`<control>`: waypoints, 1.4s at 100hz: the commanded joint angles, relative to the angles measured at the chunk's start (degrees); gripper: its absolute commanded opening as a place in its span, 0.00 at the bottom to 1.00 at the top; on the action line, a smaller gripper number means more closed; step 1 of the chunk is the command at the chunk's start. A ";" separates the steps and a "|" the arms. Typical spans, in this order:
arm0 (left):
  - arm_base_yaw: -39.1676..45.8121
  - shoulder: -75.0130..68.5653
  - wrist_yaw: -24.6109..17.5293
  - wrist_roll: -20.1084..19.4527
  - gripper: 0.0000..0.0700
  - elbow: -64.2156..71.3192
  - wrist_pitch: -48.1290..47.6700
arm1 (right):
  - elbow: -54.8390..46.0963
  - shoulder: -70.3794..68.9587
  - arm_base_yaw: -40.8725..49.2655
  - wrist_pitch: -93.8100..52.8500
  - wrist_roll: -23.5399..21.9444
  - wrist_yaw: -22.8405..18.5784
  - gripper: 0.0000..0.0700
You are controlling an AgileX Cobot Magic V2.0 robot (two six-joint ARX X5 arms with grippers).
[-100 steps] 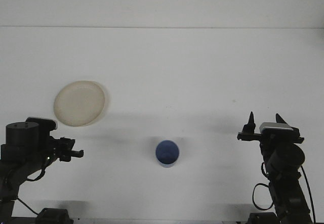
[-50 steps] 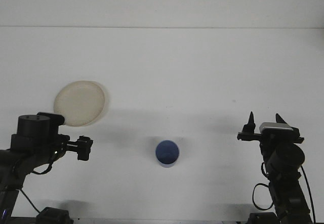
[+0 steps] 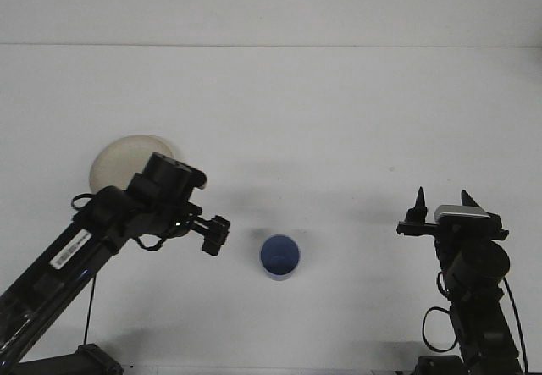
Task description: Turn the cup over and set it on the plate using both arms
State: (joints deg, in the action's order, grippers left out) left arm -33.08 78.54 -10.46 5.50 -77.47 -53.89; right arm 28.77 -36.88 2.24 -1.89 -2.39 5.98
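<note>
A blue cup point(image 3: 279, 256) stands on the white table, low in the middle of the front view and seen from above. A cream plate point(image 3: 118, 159) lies at the left, its lower right part hidden behind my left arm. My left gripper point(image 3: 213, 235) hangs just left of the cup, about a cup's width away, pointing toward it. My right gripper point(image 3: 442, 201) stays at the far right, well away from the cup, open and holding nothing.
The white table point(image 3: 322, 121) stretches back to a pale wall. The left arm's links point(image 3: 76, 248) slant from the bottom left corner up over the plate's edge. The right arm's base point(image 3: 474, 307) fills the bottom right corner.
My left arm has swung up and to the right, bringing its gripper from the far left to just beside the cup. The right arm, cup and plate have not moved.
</note>
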 commanded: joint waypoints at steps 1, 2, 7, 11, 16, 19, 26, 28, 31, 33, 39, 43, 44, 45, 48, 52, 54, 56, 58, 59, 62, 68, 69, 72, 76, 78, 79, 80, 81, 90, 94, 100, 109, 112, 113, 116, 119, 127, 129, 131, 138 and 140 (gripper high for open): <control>-2.69 3.23 -0.13 0.63 0.83 -2.69 0.26 | 0.48 -0.20 0.15 0.63 -0.59 0.04 0.77; -3.13 3.72 -0.13 0.61 0.83 -3.02 0.26 | 0.48 -0.20 0.15 0.61 -0.59 0.04 0.77; -5.31 6.47 -0.11 0.59 0.83 -4.66 0.33 | 0.48 -0.20 0.15 0.63 -0.59 0.04 0.77; -6.64 8.37 -0.07 0.44 0.83 -5.84 0.31 | 0.48 -0.20 0.15 0.63 -0.59 0.04 0.77; -7.89 10.43 0.15 0.04 0.83 -6.99 0.31 | 0.48 -0.20 0.15 0.61 -0.59 0.04 0.77; -8.61 11.74 0.48 -0.09 0.83 -7.67 0.37 | 0.48 -0.20 0.15 0.61 -0.59 0.04 0.77; -9.92 14.49 1.51 -0.09 0.83 -8.72 0.50 | 0.48 -0.20 0.15 0.61 -0.59 0.04 0.77; -10.16 15.02 1.64 -0.09 0.83 -8.90 0.50 | 0.48 -0.20 0.15 0.61 -0.59 0.04 0.77; -10.54 16.04 1.64 -0.09 0.83 -9.14 0.46 | 0.48 -0.20 0.15 0.61 -0.59 0.04 0.77; -10.75 16.61 1.64 -0.09 0.83 -9.22 0.46 | 0.48 -0.20 0.15 0.61 -0.59 0.04 0.77; -11.39 18.62 1.64 -0.33 0.83 -9.22 0.76 | 0.48 -0.20 0.15 0.61 -0.59 0.04 0.77; -11.65 19.67 1.64 -0.35 0.83 -9.22 0.79 | 0.48 -0.20 0.15 0.61 -0.59 0.04 0.77; -11.69 19.98 1.64 -0.35 0.83 -9.22 0.81 | 0.48 -0.20 0.15 0.61 -0.59 0.04 0.77; -11.76 20.24 1.64 -0.35 0.83 -9.22 0.85 | 0.48 -0.20 0.15 0.61 -0.59 0.04 0.77; -11.93 21.24 1.64 -0.35 0.83 -9.22 1.07 | 0.48 -0.20 0.15 0.61 -0.59 0.04 0.77; -12.04 22.38 1.64 -0.35 0.83 -9.22 1.53 | 0.48 -0.20 0.15 0.61 -0.59 0.04 0.77; -12.09 22.77 1.64 -0.35 0.83 -9.22 1.68 | 0.48 -0.20 0.15 0.63 -0.59 0.04 0.77; -12.20 23.28 1.64 -0.35 0.83 -9.22 1.86 | 0.48 -0.20 0.15 0.63 -0.59 0.04 0.77; -12.33 23.82 1.64 -0.35 0.83 -9.22 2.03 | 0.48 -0.20 0.15 0.61 -0.59 0.04 0.77; -12.39 24.06 1.64 -0.35 0.82 -9.22 2.14 | 0.48 -0.20 0.15 0.61 -0.59 0.04 0.77; -12.50 24.83 1.64 -0.35 0.81 -9.22 2.45 | 0.48 -0.20 0.15 0.61 -0.59 0.04 0.77; -12.57 25.81 1.64 -0.46 0.74 -9.22 2.84 | 0.48 -0.20 0.15 0.61 -0.59 0.04 0.77; -12.59 25.97 1.64 -0.50 0.72 -9.22 2.91 | 0.48 -0.20 0.15 0.63 -0.59 0.04 0.77; -12.74 26.53 1.64 -0.50 0.62 -9.22 2.99 | 0.48 -0.20 0.15 0.61 -0.59 0.04 0.77; -12.83 27.02 1.64 -0.50 0.51 -9.22 2.95 | 0.48 -0.20 0.15 0.61 -0.59 0.04 0.77; -12.92 27.30 1.64 -0.50 0.43 -9.22 2.91 | 0.48 -0.20 0.15 0.63 -0.59 0.04 0.77; -12.98 27.47 1.64 -0.52 0.38 -9.22 2.86 | 0.48 -0.20 0.15 0.61 -0.59 0.04 0.77; -13.00 27.58 1.64 -0.52 0.34 -9.22 2.80 | 0.48 -0.20 0.15 0.61 -0.59 0.04 0.77; -13.05 27.65 1.64 -0.55 0.30 -9.22 2.73 | 0.48 -0.20 0.15 0.61 -0.59 0.04 0.77; -13.20 28.02 1.64 -1.31 0.00 -9.22 2.56 | 0.48 -0.20 0.15 0.63 -0.59 0.04 0.77; -13.35 28.02 1.62 -1.38 0.01 -9.22 2.60 | 0.48 -0.20 0.15 0.61 -0.59 0.04 0.77; -13.70 28.00 1.64 -1.36 0.02 -9.38 2.54 | 0.48 -0.20 0.15 0.63 -0.59 0.04 0.77; -13.70 28.00 1.66 -1.38 0.02 -10.60 1.03 | 0.48 -0.20 0.15 0.63 -0.59 0.04 0.77; -13.68 28.00 1.77 -1.38 0.02 -11.41 0.24 | 0.48 -0.20 0.15 0.63 -0.59 0.04 0.77; -13.66 28.00 1.92 -1.38 0.02 -11.67 0.00 | 0.48 -0.20 0.15 0.63 -0.59 0.04 0.77; -13.51 27.98 2.56 -1.42 0.02 -12.52 -0.68 | 0.48 -0.20 0.15 0.61 -0.59 0.04 0.77; -13.33 27.89 3.30 -1.49 0.02 -13.35 -1.42 | 0.48 -0.20 0.15 0.63 -0.59 0.04 0.77; -12.11 27.58 5.90 -2.08 0.02 -16.74 -4.17 | 0.48 -0.20 0.15 0.63 -0.59 0.04 0.77; -11.74 27.50 6.49 -2.29 0.02 -17.68 -4.92 | 0.48 -0.20 0.15 0.63 -0.59 0.04 0.77; -11.32 27.41 7.04 -2.54 0.02 -18.64 -5.68 | 0.48 -0.20 0.15 0.61 -0.59 0.04 0.77; -9.11 26.99 8.94 -3.54 0.02 -22.14 -8.35 | 0.48 -0.20 0.15 0.63 -0.59 0.04 0.77; -8.37 26.88 9.62 -3.67 0.02 -23.21 -9.20 | 0.48 -0.20 0.15 0.63 -0.59 0.04 0.77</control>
State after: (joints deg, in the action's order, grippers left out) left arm -42.92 105.27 -2.72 3.49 -97.23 -61.19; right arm 28.77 -36.88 2.24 -1.89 -2.39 5.98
